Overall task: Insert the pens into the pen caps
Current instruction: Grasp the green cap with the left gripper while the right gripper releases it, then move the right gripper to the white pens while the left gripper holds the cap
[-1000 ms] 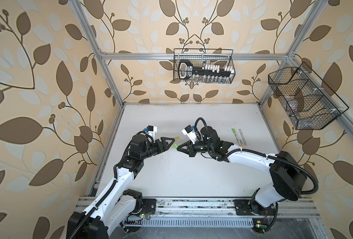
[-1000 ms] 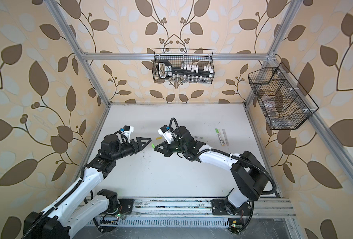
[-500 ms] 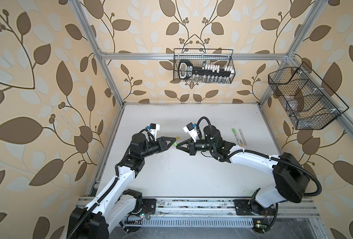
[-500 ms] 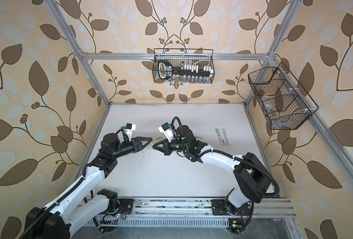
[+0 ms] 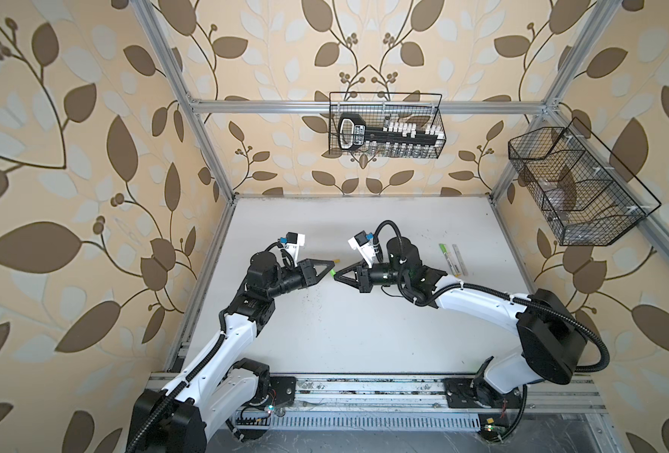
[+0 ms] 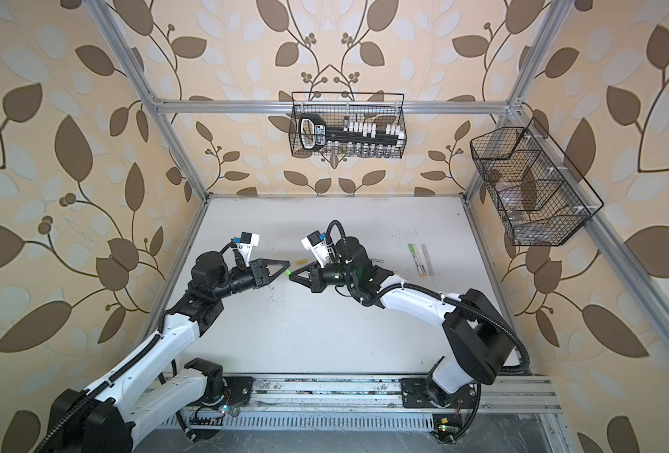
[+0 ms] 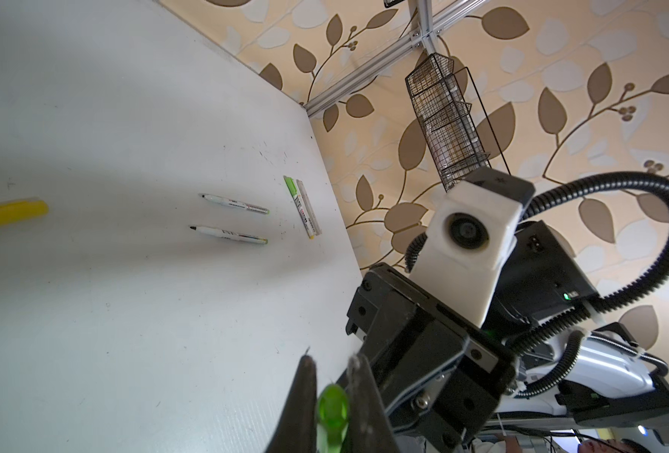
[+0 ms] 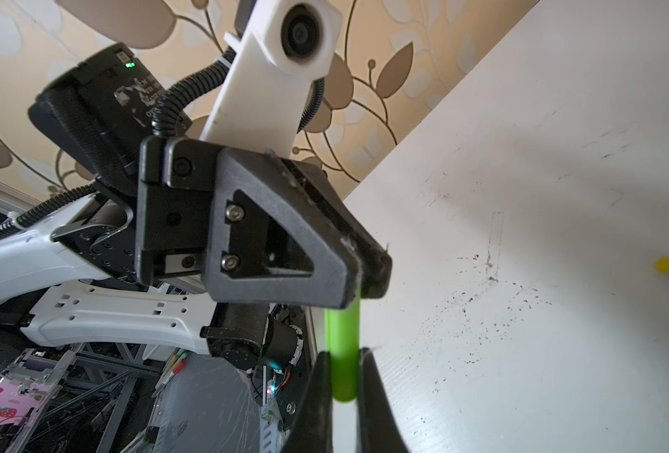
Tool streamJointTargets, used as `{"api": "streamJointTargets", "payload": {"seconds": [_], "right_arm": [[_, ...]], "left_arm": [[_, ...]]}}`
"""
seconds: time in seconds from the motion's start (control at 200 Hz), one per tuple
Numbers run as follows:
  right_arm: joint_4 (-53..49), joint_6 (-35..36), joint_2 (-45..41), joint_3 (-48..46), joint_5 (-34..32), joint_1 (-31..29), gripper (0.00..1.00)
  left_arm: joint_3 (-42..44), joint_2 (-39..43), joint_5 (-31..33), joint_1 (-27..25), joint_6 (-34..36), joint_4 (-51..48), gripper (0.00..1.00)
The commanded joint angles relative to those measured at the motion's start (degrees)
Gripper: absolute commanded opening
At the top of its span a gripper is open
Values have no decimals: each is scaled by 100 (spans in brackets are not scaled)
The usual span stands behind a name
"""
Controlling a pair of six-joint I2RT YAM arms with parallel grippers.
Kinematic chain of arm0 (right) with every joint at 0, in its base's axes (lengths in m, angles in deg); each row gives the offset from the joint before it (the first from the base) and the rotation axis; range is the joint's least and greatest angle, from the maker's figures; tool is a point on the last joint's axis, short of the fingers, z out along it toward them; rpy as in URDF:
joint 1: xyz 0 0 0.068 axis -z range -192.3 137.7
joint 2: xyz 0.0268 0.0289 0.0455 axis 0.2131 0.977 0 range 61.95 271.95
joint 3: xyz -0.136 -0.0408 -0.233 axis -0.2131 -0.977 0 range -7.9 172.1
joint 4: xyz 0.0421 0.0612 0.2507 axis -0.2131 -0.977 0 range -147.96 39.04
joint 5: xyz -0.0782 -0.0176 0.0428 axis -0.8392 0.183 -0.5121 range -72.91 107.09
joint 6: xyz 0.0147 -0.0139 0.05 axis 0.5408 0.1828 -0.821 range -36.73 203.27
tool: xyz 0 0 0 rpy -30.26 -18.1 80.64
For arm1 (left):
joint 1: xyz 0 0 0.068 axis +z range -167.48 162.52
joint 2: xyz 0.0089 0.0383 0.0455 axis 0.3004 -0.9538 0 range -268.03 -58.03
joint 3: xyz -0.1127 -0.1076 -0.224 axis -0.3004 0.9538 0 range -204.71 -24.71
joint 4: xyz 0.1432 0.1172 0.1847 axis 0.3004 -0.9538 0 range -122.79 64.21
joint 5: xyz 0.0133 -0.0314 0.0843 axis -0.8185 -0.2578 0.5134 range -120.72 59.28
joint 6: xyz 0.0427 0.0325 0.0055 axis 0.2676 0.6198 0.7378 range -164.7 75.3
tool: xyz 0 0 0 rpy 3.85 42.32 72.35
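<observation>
Pinching one green cap [image 8: 342,333] from opposite ends above the table [image 7: 128,313], the left gripper [image 8: 361,288] and right gripper [image 8: 343,386] both clamp it, while two capped pens [image 7: 303,208] lie near the right edge and two bare pens [image 7: 234,204] and the yellow cap [image 7: 9,213] are not yet joined.

Beige walls [image 5: 69,157] papered with brown leaves and vines enclose a white counter [image 5: 364,333] flecked with dark specks. An aluminium frame [image 5: 270,105] carries a black wire back basket [image 5: 383,94] and a side basket [image 5: 584,196]. The light is soft and even.
</observation>
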Motion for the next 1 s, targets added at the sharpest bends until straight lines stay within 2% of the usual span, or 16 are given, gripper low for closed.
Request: {"api": "streamJointTargets", "payload": {"seconds": [0.0, 0.055, 0.22, 0.335, 0.48, 0.61, 0.85, 0.995], "right_arm": [[209, 37, 46, 93, 18, 18, 12], [-138, 230, 24, 134, -76, 44, 17], [-824, 615, -371, -210, -349, 460, 50], [-1477, 1036, -692, -542, -820, 993, 60], [-2641, 1875, -754, -575, -1645, 1467, 68], [-3294, 2425, -572, -420, -2179, 1780, 73], [-3987, 3317, 181, 88, -3170, 1975, 78], [-4174, 3737, 753, 455, -3480, 1975, 79]], "left_arm": [[-113, 11, -154, -50, 36, 40, 0], [-161, 45, -39, -50, 131, -154, 0], [-496, 91, 304, -50, 564, -1046, 0], [-802, 40, 480, -41, 848, -1668, 0], [-1218, -46, 365, -41, 1245, -2371, 0], [-1563, -136, 74, -41, 1682, -3090, 0], [-1886, -224, -1060, -41, 2403, -4018, 0], [-1926, -158, -1509, -41, 2655, -4323, 0]]}}
